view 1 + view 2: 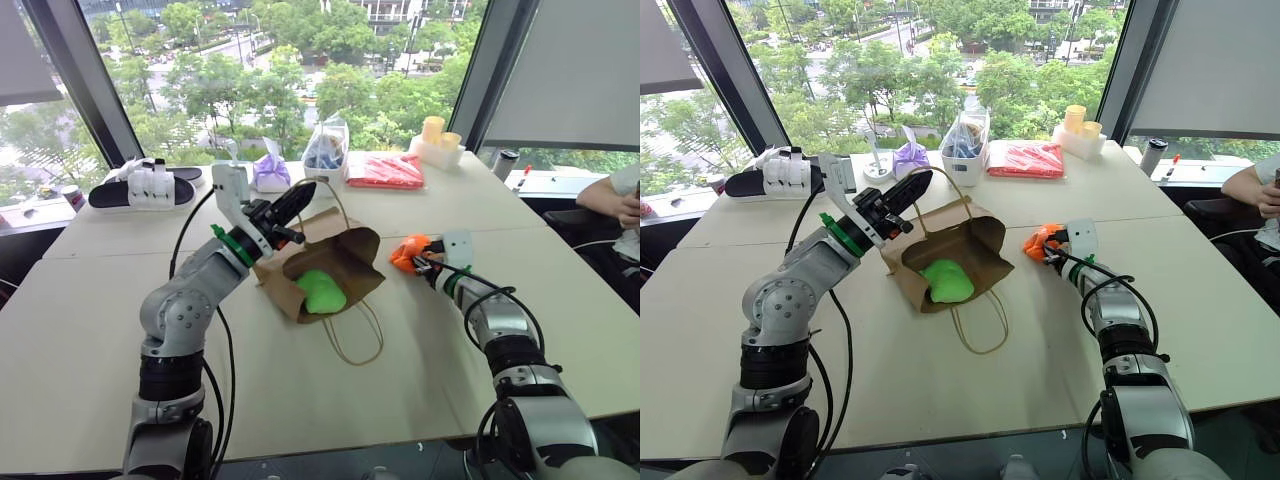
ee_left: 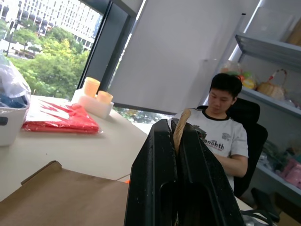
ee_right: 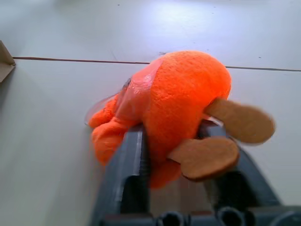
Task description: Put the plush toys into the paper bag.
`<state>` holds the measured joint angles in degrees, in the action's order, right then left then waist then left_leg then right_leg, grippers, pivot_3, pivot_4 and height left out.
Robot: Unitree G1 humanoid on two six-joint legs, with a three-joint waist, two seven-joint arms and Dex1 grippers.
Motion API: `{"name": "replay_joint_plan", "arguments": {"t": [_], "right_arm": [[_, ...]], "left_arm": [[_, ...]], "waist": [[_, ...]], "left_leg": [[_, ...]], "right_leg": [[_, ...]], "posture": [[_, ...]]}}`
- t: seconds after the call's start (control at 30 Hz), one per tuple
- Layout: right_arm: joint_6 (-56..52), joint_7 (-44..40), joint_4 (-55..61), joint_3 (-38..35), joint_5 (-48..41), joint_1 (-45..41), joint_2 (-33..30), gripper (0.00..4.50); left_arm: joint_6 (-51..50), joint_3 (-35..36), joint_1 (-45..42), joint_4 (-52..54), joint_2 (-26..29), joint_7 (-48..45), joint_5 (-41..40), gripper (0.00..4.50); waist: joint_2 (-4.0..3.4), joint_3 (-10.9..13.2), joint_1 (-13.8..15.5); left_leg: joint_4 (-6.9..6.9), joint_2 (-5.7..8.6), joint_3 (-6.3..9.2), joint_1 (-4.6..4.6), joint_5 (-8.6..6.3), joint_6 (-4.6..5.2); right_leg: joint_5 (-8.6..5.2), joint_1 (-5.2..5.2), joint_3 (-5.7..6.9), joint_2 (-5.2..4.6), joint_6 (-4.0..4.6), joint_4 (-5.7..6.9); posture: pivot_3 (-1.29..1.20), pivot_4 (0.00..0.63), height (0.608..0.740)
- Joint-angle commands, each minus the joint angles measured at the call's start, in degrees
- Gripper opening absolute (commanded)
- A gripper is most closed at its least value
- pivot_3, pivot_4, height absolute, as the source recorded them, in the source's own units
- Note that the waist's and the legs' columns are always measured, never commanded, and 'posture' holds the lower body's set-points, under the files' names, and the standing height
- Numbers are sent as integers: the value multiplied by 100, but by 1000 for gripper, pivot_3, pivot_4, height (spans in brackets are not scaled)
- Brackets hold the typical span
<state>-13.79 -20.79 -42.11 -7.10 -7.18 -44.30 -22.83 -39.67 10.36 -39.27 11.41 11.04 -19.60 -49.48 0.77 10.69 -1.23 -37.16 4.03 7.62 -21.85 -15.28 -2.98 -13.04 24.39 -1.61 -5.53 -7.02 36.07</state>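
Observation:
The brown paper bag (image 1: 345, 250) lies on its side mid-table, mouth toward me. The lime green plush toy (image 1: 320, 290) rests inside the mouth. My left gripper (image 1: 300, 196) hovers above the bag's back edge, shut on the bag's twisted paper handle (image 2: 180, 126), which sticks up between its fingertips. The other loop handle (image 1: 355, 345) lies flat on the table. To the right of the bag, the orange plush toy (image 3: 188, 84) sits on the table. My right gripper (image 1: 420, 258) is low over the table, its fingers (image 3: 129, 160) pressed against both sides of the toy.
At the back stand a purple tied pouch (image 1: 270, 170), a clear plastic bag (image 1: 327, 150), a red packet (image 1: 385, 170) and yellow cups (image 1: 437, 135). A pair of black-soled sandals with white straps is at back left. A person (image 1: 620, 195) sits at the table's right side.

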Motion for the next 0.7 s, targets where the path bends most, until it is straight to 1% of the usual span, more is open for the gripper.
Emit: {"name": "replay_joint_plan", "arguments": {"t": [0.03,0.17,0.27,0.3,0.33,0.4,0.5,0.6,0.63,0.7], "right_arm": [[-318,-43,408,-134,-211,-30,61,28],[-1376,-153,2181,-313,-658,525,-67,28],[-3253,-399,5149,-843,-1934,1569,-553,28],[-3763,-462,5899,-1053,-2434,1849,-664,28],[-4182,-470,6429,-1253,-2875,2073,-741,28],[-4802,-470,7234,-1538,-3548,2458,-920,28],[-5367,-291,7944,-1837,-4385,2696,-988,28],[-5610,217,8295,-1704,-5013,2724,-614,28],[-5576,402,8308,-1554,-5050,2710,-420,28],[-5382,642,8104,-1115,-4765,2649,-93,28]], "left_arm": [[100,49,-57,194,19,-28,-59,0],[119,49,-67,171,32,-61,-48,0],[149,45,-181,29,61,-161,-27,0],[151,48,-226,-24,65,-199,-36,0],[146,49,-263,-74,60,-230,-49,0],[146,20,-315,-174,69,-319,-44,0],[140,20,-379,-296,84,-421,-41,0],[117,15,-410,-378,81,-517,-52,0],[104,9,-415,-394,74,-540,-64,0],[95,-10,-418,-405,78,-594,-60,0]], "waist": [[0,0,-2],[-2,0,20],[-8,1,82],[-9,1,109],[-9,1,117],[-7,2,119],[-6,2,66],[-6,2,41],[-6,2,42],[-6,2,48]], "left_leg": [[1,0,0,0,0,0],[4,0,5,-3,0,0],[3,2,16,-29,0,0],[2,3,28,-41,0,0],[-1,5,37,-55,0,0],[-1,6,32,-54,-4,7],[-1,4,27,-37,-6,9],[-2,1,22,-31,-5,10],[-3,1,21,-28,-4,10],[-4,0,22,-24,-3,11]], "right_leg": [[0,0,0,0,0,0],[0,3,1,0,0,0],[-1,20,6,0,-1,-2],[-1,25,10,-1,-2,-4],[-2,34,13,-1,-2,-7],[-2,30,14,-1,-2,-17],[-2,11,15,0,-3,-17],[-2,11,14,0,-3,-15],[-2,10,14,1,-2,-11],[-2,9,14,2,-2,-7]], "posture": [[0,150,740],[0,150,740],[0,150,740],[0,150,740],[0,150,740],[0,150,740],[0,150,740],[0,150,740],[0,150,740],[0,150,740]]}}
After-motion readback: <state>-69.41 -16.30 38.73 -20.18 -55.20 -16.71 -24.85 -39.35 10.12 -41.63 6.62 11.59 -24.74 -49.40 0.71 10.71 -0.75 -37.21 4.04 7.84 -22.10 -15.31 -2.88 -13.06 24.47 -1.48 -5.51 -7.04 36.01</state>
